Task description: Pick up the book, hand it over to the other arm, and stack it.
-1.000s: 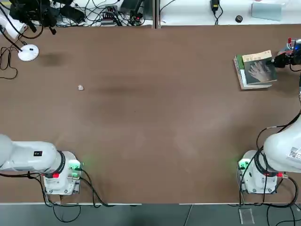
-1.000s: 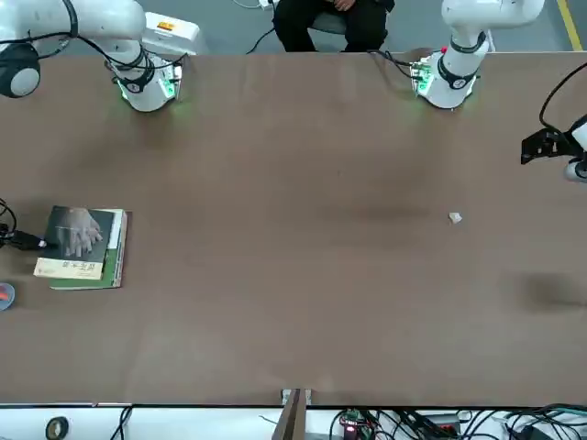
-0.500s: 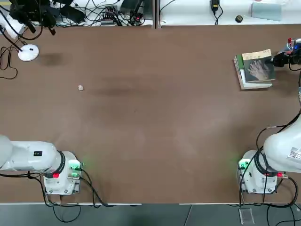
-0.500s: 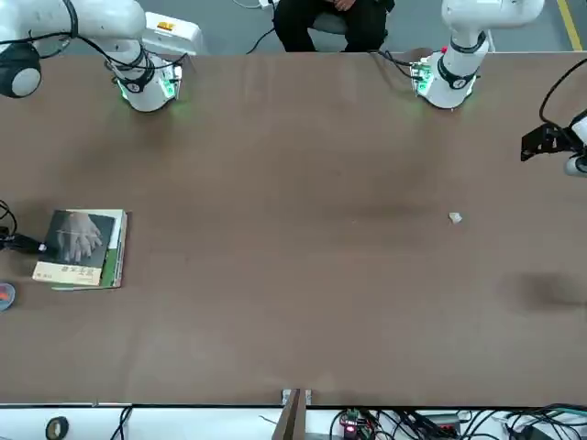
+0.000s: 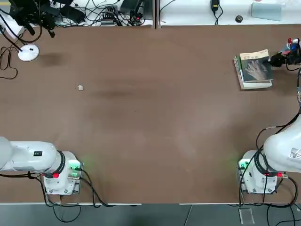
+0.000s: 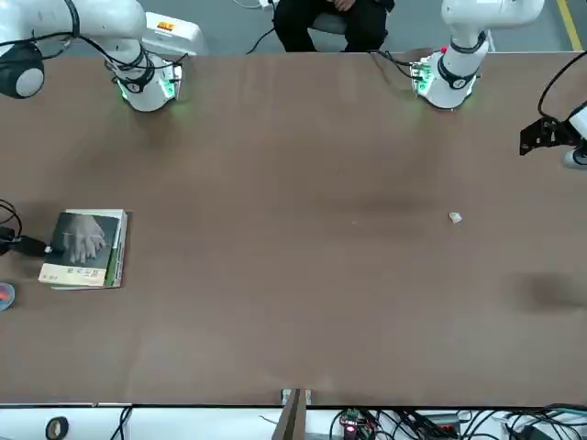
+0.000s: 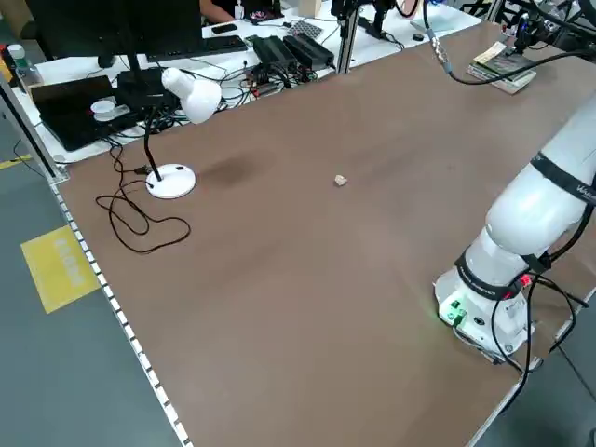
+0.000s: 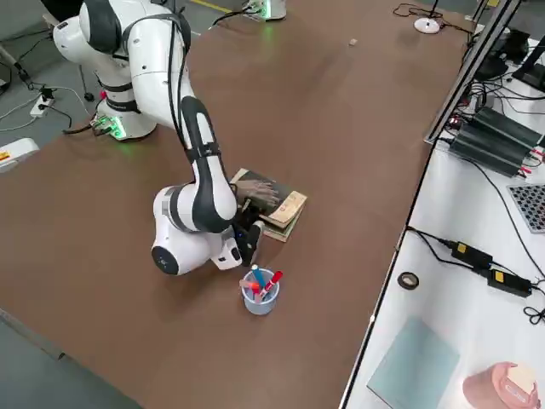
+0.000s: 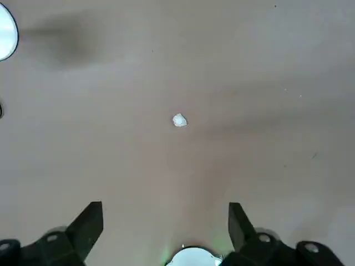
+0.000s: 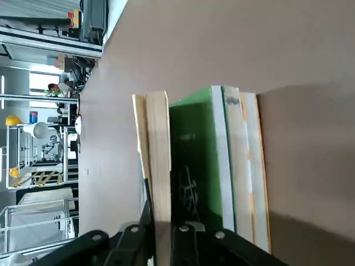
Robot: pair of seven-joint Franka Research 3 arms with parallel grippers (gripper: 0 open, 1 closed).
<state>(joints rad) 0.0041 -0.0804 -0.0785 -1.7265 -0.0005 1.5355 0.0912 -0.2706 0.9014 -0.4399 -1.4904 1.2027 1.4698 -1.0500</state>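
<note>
A broad brown table [image 5: 141, 122] fills most of the top view. Along its upper edge runs a white bench [image 5: 188, 12] strewn with black cables and power supplies. A white desk lamp [image 7: 186, 98] stands at the upper left of the left side view, its round base on the brown surface. Grey floor [image 7: 56, 372] with a yellow marking [image 7: 60, 268] lies at lower left there.

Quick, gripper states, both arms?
Left gripper: open, empty, above the table.
Right gripper: shut on the book, atop the green book.
</note>
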